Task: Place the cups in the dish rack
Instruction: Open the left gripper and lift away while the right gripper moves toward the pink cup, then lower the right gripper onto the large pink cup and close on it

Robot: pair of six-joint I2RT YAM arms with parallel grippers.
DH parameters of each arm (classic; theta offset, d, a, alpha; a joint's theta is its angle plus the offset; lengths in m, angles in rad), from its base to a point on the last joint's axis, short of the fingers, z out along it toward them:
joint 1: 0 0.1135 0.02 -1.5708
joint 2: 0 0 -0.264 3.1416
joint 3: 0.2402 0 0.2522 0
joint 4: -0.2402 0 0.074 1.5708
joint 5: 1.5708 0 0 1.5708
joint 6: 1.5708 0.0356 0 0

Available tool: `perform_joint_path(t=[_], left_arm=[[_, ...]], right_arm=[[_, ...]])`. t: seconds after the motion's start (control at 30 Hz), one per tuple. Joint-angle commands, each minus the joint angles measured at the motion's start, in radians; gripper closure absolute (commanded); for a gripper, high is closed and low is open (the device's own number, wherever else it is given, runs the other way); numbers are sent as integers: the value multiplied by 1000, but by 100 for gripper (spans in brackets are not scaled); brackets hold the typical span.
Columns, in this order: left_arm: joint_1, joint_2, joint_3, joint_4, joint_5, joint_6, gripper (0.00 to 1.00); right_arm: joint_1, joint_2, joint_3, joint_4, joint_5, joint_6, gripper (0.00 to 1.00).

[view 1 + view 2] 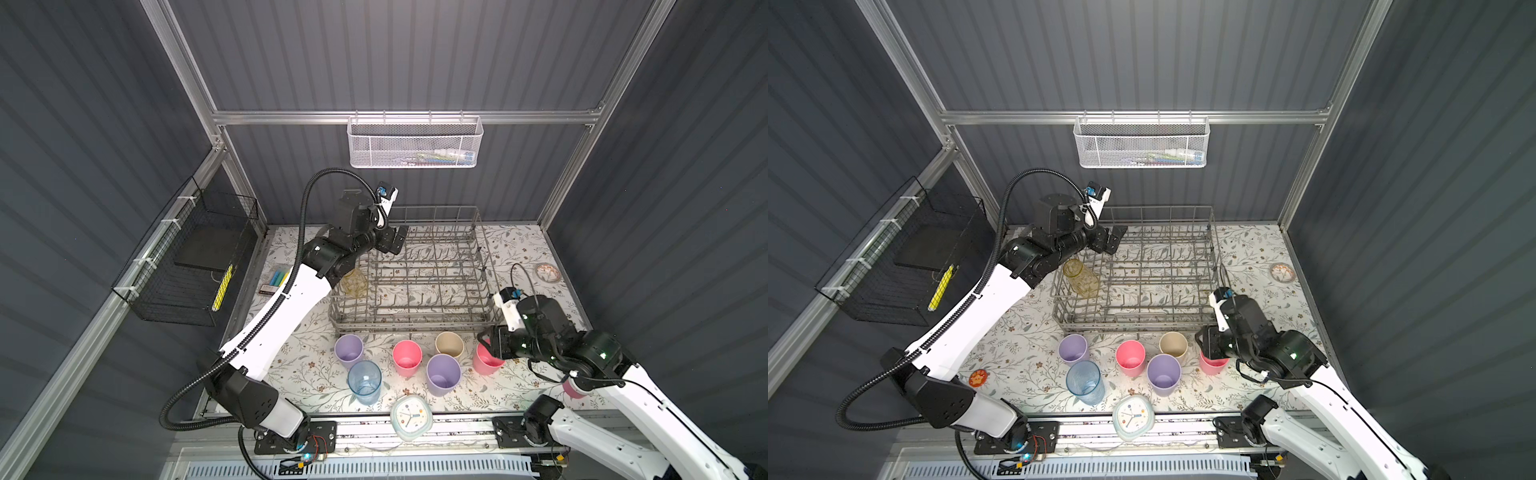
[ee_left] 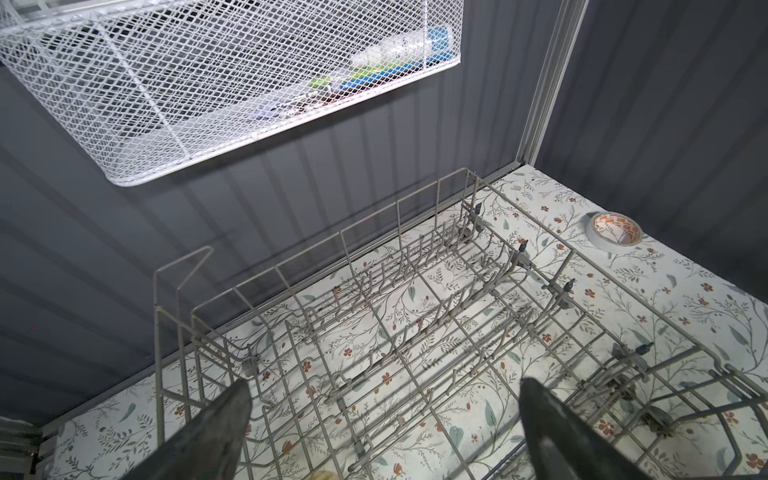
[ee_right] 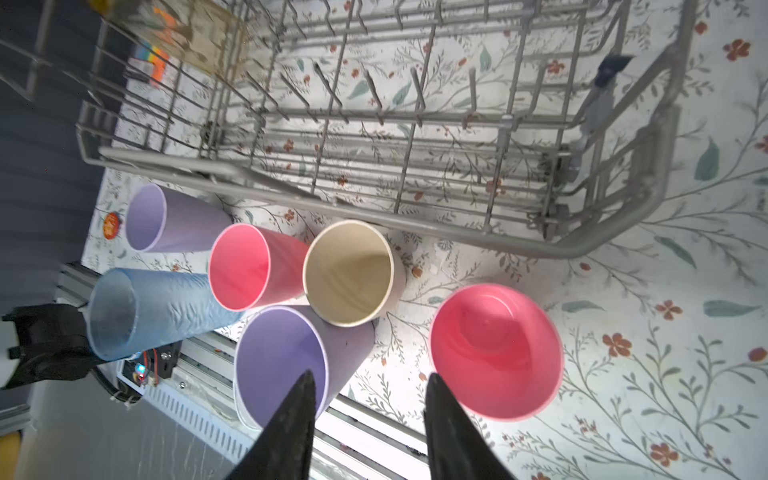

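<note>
Top views, both: dish rack (image 1: pixel 415 323) sits at the back of the surface (image 1: pixel 490 399) and holds one cup only. That's the yellowish patterned glass (image 1: pixel 1081 279), left front part of the rack, mouth down as far as I can tell, leaning a bit. So I make it one of seven loaded, six left. Rest of the rack is bare tines.

White mesh basket (image 1: pixel 374 145) on the back wall: a few tube-like items, can't identify. Black wire basket (image 1: pixel 174 307) on the side wall: dark flat slab plus a yellow stick.

Left tool (image 2: pixel 386 415): jaws spread wide, empty, over the rack's far left corner. Right tool (image 3: pixel 370 376): jaws partway apart, nothing between them, above the gap between the nearer lilac cup (image 3: pixel 278 361) and the right-hand pink cup (image 3: pixel 494 353). My read: lining up on that pink one.

Also upright just in front of the rack: tall blue cup (image 1: pixel 365 382), second lilac cup (image 1: pixel 349 351), middle pink cup (image 1: pixel 407 357), short beige cup (image 1: pixel 449 345).
</note>
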Motion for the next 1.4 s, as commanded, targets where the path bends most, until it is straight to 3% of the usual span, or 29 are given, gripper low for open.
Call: perform_joint_path(t=[0.0,0.63,1.37], left_arm=[[-2,-5,3,22,25,-8,0],[-2,13,10,14,36,-28,0],[-2,83,59,9,62,-31,0]], right_arm=[[71,35,-32,-81,155,119,55],[100,110,-238,101,134,130,58],[99,140,-263,102,167,110,93]])
